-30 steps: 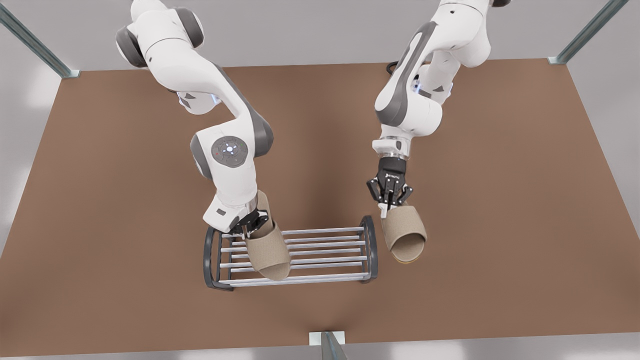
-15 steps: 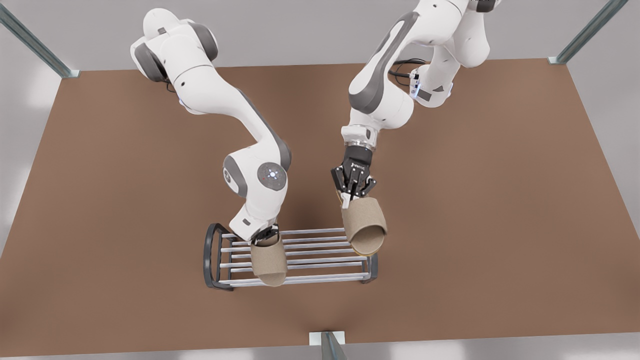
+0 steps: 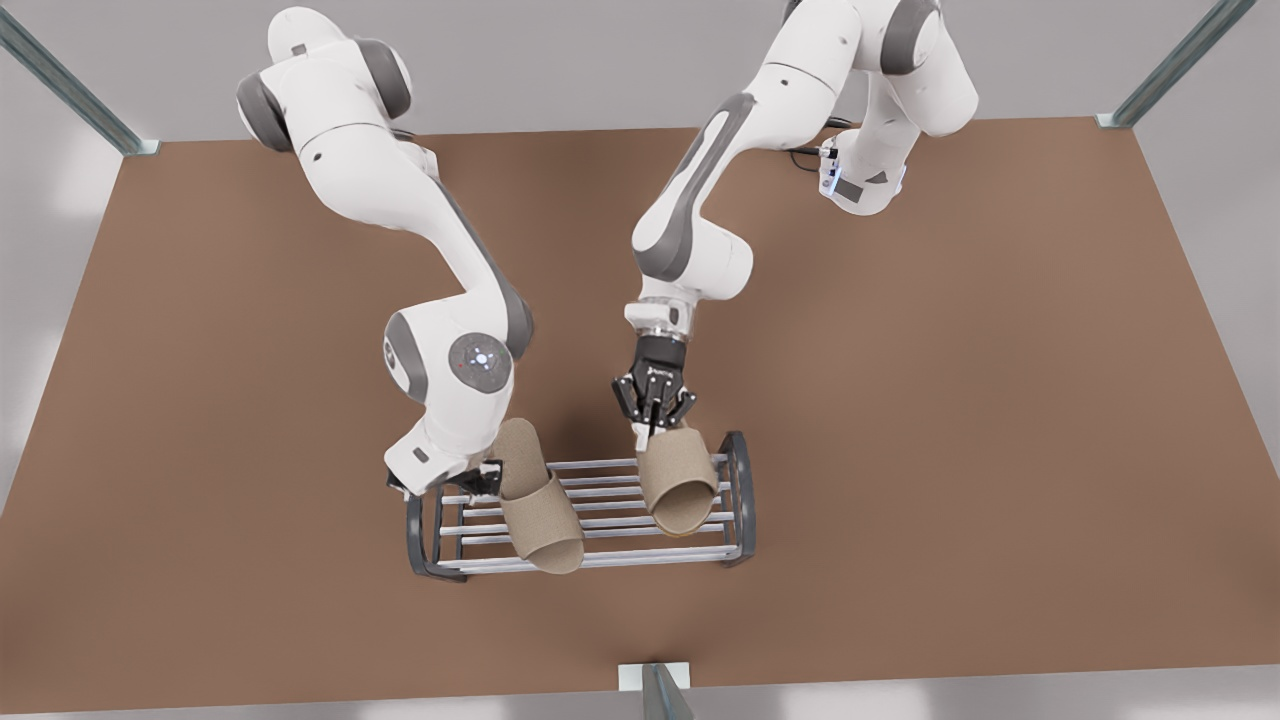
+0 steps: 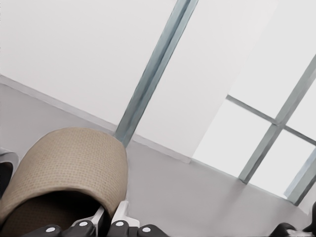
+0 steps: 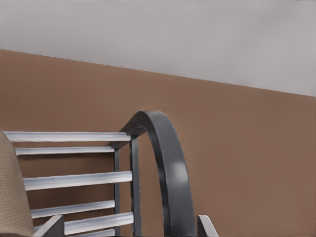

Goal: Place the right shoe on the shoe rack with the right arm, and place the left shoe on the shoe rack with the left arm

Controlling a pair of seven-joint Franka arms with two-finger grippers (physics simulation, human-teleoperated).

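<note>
The shoe rack [image 3: 741,490] stands near the table's front, and its dark end frame [image 5: 168,163] also shows in the right wrist view. A tan slipper, the right shoe [image 3: 540,505], lies slantwise across the rack's bars at the front view's left half. My right gripper [image 3: 476,481] [image 5: 128,229] is open just beside that slipper, at the rack's left end. My left gripper [image 3: 652,424] [image 4: 109,221] is shut on the back end of the other tan slipper, the left shoe [image 3: 680,480] [image 4: 64,163]. That shoe is over the rack's right half; I cannot tell whether it touches the bars.
The brown table [image 3: 1000,400] has wide bare room on both sides of the rack. Metal posts [image 3: 660,690] stand at the front edge and at the back corners. Both white arms reach in from the back edge.
My left gripper carried its slipper toward the front view's left, from beside the rack to over its right half. My right gripper let go of its slipper and drew aside to the rack's left end.
</note>
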